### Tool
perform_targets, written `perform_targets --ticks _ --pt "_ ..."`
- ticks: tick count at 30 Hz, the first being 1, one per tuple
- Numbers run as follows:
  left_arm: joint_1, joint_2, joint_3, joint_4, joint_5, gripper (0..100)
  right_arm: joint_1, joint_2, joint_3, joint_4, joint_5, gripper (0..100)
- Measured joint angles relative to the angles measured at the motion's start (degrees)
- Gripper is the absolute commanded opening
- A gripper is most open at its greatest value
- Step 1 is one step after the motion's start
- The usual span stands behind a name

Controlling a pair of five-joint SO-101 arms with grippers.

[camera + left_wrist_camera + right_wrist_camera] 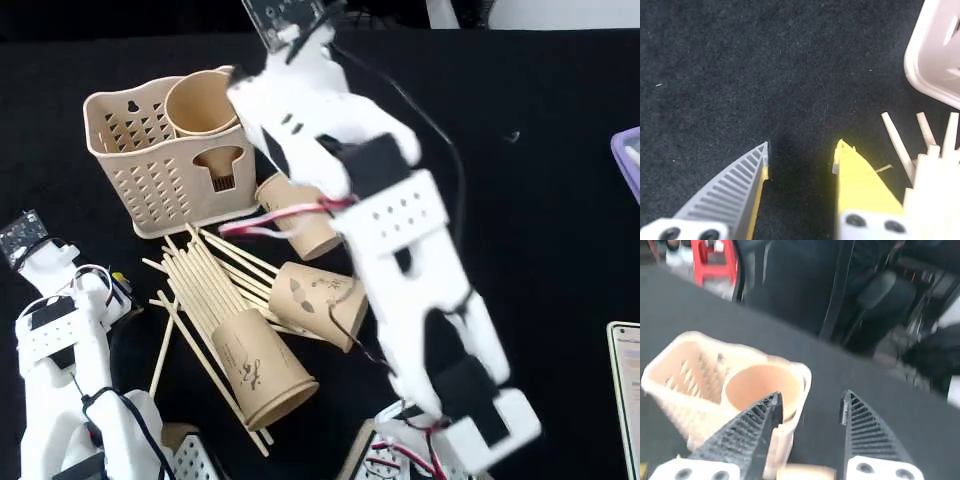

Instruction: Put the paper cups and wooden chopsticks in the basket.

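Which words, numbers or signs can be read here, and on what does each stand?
No text is legible.
Lying paper cups: dark printed marks, too blurred to read.
Screen at the high view's right edge: print too small to read.
Basket: cut-out holes, no writing.

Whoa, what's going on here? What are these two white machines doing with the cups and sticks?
Two white robot arms are sorting brown paper cups and wooden chopsticks into a beige perforated plastic basket. One cup stands in the basket; three lie on the black tablecloth around the scattered chopsticks. The right arm is stretched toward the basket, jaws open and empty. The left arm sits beside the chopsticks, jaws open above bare cloth.
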Motion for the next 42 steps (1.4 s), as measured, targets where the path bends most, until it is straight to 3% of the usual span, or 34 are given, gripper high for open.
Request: perform_targets --ticks 8,17,21,29,32,42 --pt "0.00 0.00 0.00 0.00 0.00 22 2.11 -8.53 0.00 22.59 3.78 19.4" --pt "0.00 0.00 0.00 0.00 0.00 22 15.38 -15.91 5.10 37.80 26.90 19.4" --pt "0.00 0.00 0.00 0.00 0.00 22 15.74 -24.26 20.31 36.13 33.76 19.4" --pt "0.00 0.00 0.00 0.00 0.00 22 15.65 -52.22 65.76 13.98 47.91 19.5" --pt "0.00 0.00 0.00 0.00 0.00 22 15.65 -61.71 79.65 10.64 52.40 23.7" --pt "0.00 0.00 0.00 0.00 0.00 22 15.65 -81.93 97.67 12.04 58.81 26.8"
